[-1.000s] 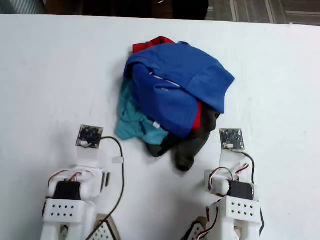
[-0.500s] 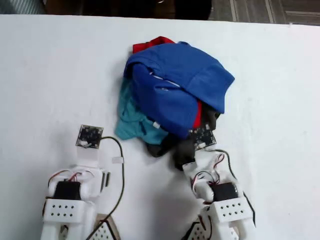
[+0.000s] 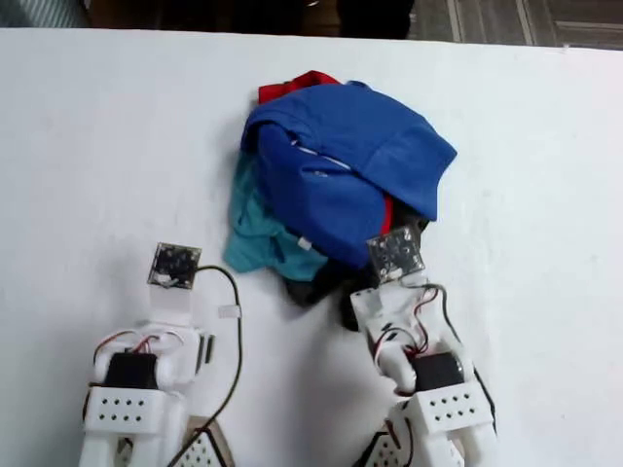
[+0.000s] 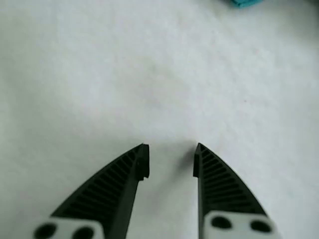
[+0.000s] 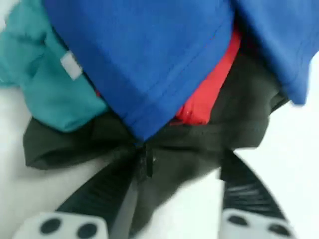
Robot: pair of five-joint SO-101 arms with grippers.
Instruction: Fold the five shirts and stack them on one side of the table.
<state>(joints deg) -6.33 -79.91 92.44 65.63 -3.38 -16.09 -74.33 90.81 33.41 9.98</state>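
A heap of shirts lies mid-table: a blue shirt (image 3: 341, 165) on top, a red shirt (image 3: 297, 86) poking out at the far side, a teal shirt (image 3: 258, 238) to the left and a black shirt (image 3: 316, 284) at the near edge. In the right wrist view, my right gripper (image 5: 184, 167) is open, its fingers straddling the black shirt (image 5: 239, 114) just below the blue hem (image 5: 149, 55), with red (image 5: 209, 94) and teal (image 5: 60, 89) cloth beside. My left gripper (image 4: 170, 160) is open over bare table, left of the heap.
The white table (image 3: 97, 146) has wide free room on both sides of the heap. The left arm (image 3: 136, 379) rests at the near left. The right arm (image 3: 428, 379) leans in toward the heap's near edge. A teal corner (image 4: 244, 2) sits far ahead of the left gripper.
The right arm has swung left and forward from the near right to the heap's near edge, over the black shirt. The left arm has stayed still.
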